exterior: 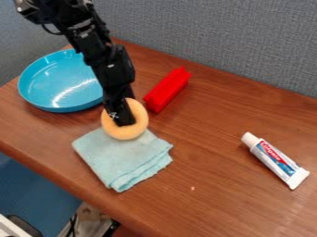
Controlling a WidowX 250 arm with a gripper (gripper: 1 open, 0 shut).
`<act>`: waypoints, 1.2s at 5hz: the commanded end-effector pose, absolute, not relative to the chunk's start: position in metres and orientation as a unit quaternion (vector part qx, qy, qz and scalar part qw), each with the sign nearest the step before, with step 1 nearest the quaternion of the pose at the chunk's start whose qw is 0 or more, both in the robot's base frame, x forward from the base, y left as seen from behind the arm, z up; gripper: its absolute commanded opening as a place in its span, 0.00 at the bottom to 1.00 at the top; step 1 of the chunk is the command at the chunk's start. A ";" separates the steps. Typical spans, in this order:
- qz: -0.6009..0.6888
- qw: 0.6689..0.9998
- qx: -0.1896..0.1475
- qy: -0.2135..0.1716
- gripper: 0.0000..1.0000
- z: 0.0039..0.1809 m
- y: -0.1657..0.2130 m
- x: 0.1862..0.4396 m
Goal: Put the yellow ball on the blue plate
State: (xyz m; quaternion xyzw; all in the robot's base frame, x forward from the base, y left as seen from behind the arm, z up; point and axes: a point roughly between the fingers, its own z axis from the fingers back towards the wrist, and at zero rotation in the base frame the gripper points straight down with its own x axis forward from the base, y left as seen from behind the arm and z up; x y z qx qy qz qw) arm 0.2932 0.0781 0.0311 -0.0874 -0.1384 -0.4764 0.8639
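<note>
The gripper [121,117] is closed on the ball [124,123], which rests on the top edge of the cloth [120,157], so I judge that the grasp is done but the lift is not yet begun. The plate [50,88] lies empty at about ten o'clock from the ball, near but apart. What remains is to raise the ball, carry it there and release it.

Arm angled down, pincer [120,118] closed.
</note>
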 end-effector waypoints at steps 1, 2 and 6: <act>-0.458 0.870 -0.159 -0.087 0.00 -0.039 0.072 0.280; -0.457 0.870 -0.161 -0.088 0.00 -0.040 0.071 0.280; -0.452 0.872 -0.163 -0.094 0.00 -0.034 0.073 0.280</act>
